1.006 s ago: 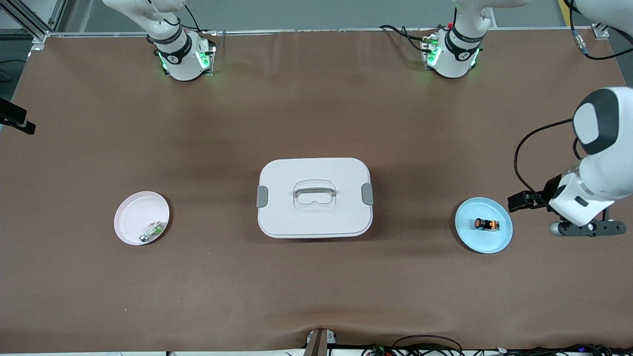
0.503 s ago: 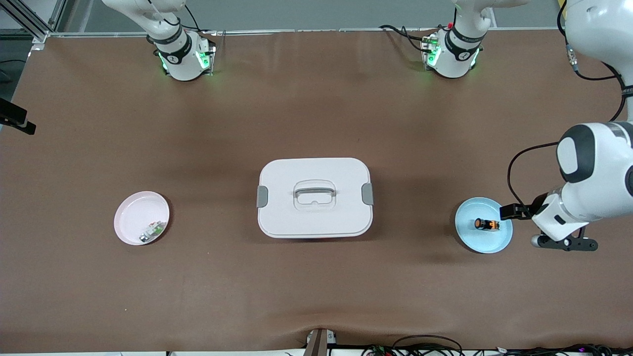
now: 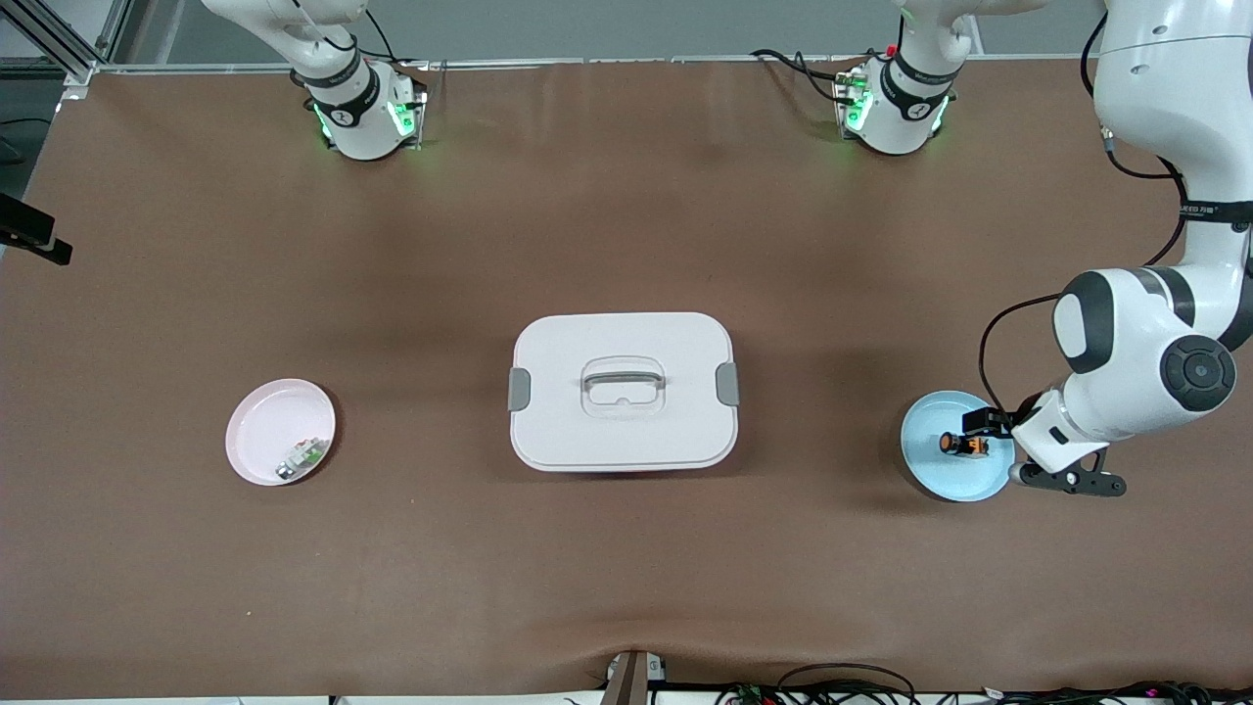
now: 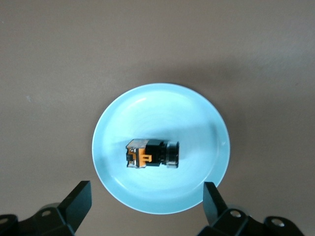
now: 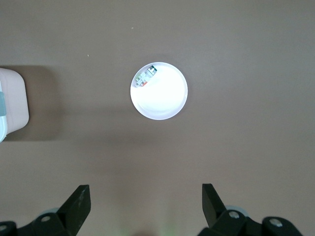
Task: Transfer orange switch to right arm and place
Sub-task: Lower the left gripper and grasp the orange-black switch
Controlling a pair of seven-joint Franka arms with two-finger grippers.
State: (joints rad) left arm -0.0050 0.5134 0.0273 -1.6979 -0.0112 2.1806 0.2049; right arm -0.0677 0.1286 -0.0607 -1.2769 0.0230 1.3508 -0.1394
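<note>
Left gripper (image 4: 146,204) moved in over blue plate (image 3: 930,475), jaws wide.
Switch (image 4: 151,153) lay sideways; best straddled across its body. Right gripper (image 5: 145,204) waited, wide.

Table (image 3: 626,245): plain brown mat, no pattern. Centre of frame: box (image 3: 623,392) white w/ grey side clips. Lower left: plate (image 3: 256,431) pale pink; small part (image 3: 301,456) in it green & white. Lower right: plate (image 3: 954,480) light blue; orange switch (image 3: 961,445) on it, black body, orange cap & orange tab, silvery end. Arms white w/ black joint bands, bases lit green at top of frame. Left gripper (image 4: 147,209) & right gripper (image 5: 145,206): fingers black.
</note>
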